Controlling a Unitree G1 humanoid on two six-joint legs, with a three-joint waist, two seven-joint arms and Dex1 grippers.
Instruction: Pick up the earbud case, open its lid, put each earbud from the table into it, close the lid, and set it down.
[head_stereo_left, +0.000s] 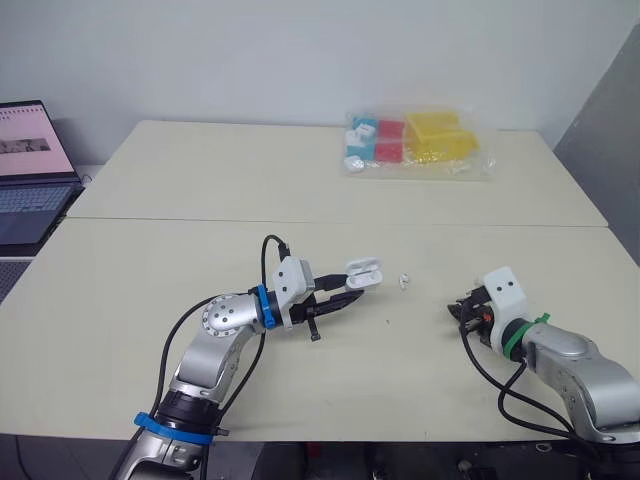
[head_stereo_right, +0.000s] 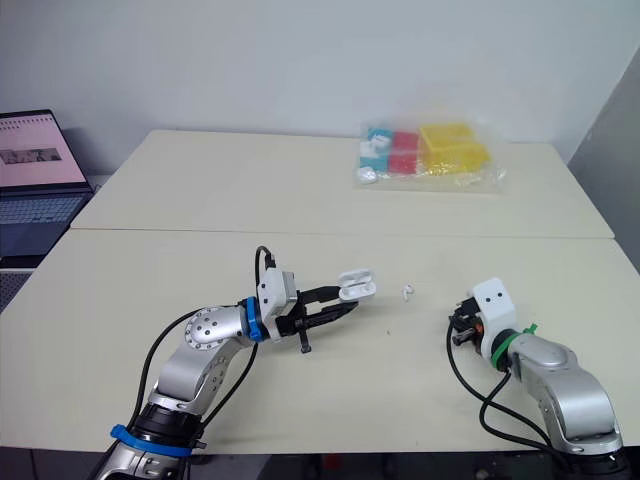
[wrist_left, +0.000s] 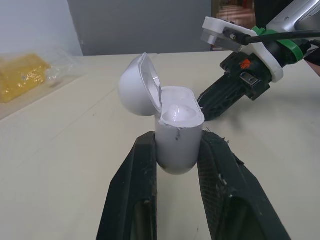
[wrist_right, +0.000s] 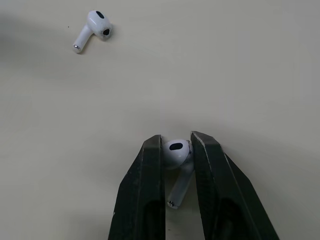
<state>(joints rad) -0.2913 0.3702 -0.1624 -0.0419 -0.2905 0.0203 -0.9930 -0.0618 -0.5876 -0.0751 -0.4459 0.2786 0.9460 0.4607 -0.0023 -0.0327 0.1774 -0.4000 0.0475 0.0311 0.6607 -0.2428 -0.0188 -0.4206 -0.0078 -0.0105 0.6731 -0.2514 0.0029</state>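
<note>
White earbud case (wrist_left: 175, 135) pinched upright between my left gripper (head_stereo_left: 345, 293) fingers, clear of table (head_stereo_left: 150, 300), lid hinged open so cavity faces up for loading. My right gripper (wrist_right: 176, 139) clamps first earbud (wrist_right: 176, 150) at tabletop. Second earbud (wrist_right: 92, 30) lies loose between grippers.
</note>
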